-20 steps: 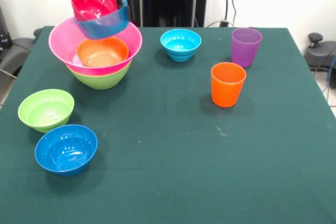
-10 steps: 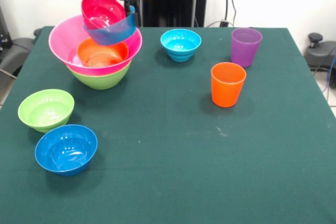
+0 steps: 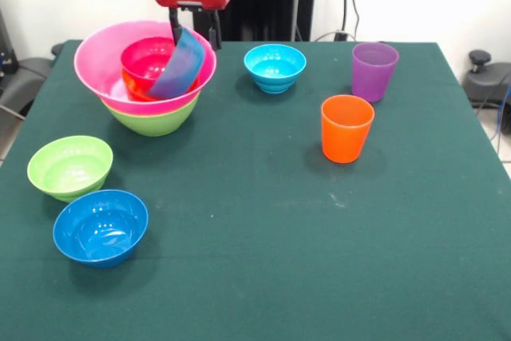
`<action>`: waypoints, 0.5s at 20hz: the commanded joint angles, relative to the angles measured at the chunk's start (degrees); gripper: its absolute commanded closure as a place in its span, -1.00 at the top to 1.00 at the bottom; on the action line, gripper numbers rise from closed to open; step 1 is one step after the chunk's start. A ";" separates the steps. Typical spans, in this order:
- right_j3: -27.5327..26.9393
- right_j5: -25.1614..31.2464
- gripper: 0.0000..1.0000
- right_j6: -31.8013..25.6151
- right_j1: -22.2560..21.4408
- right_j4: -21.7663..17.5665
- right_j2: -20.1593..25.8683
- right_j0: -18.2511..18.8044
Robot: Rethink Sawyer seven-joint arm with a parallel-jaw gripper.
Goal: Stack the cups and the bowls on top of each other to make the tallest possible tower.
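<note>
Currently the gripper (image 3: 192, 28) has let go of a translucent blue plastic bowl (image 3: 180, 65), tilted steeply inside the huge pink plastic bowl (image 3: 96, 57) of the tower, against a magenta-red bowl (image 3: 145, 61). Judged light, stiff and slick; thin rim is the sensible hold. Orange tumbler (image 3: 346, 128) and purple tumbler (image 3: 374, 70) stand close together.

The arm comes down from the picture's top edge above the tabletop's (image 3: 263, 221) far edge, left of centre, its red wrist housing upright with a black collar above it. Below the housing the pincer (image 3: 194, 31) hangs pointing straight down, two dark fingers (image 3: 175, 28) showing with a gap between them. Whether they press on anything cannot be told. No other part of the arm shows.
</note>
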State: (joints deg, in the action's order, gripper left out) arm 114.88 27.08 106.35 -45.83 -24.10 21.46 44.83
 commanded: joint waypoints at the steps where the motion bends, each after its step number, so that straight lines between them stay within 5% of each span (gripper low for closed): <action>1: -1.37 -2.31 1.00 -1.49 2.03 -4.32 1.17 -0.52; 10: -3.07 -0.33 1.00 -1.69 2.23 -3.71 1.21 -1.12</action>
State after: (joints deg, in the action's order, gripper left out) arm 114.85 27.04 106.35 -45.34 -24.14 21.46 44.96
